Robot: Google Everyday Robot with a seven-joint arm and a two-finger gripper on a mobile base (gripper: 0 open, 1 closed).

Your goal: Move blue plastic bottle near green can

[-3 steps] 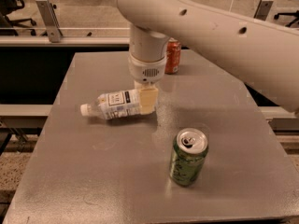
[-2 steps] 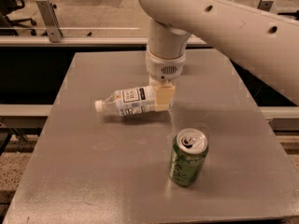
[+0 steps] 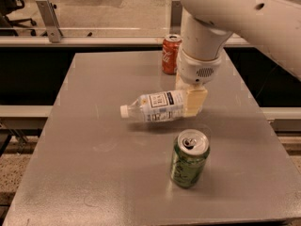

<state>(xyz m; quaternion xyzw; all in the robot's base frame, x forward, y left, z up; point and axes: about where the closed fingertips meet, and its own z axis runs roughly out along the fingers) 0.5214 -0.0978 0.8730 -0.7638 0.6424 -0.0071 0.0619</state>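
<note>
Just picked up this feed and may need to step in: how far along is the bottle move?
Done: the hand is shut on the base end of the blue plastic bottle, which lies sideways, apparently lifted off the table. In hand: it hangs just behind the upright green can, not touching it. Left: lower it beside the can and release.

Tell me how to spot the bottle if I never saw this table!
Find the grey table, then the big white robot arm over its far side. The gripper under that arm holds the blue plastic bottle sideways, white cap pointing left. Unlike it, the green can in front and the red can behind are metal and stand upright.
</note>
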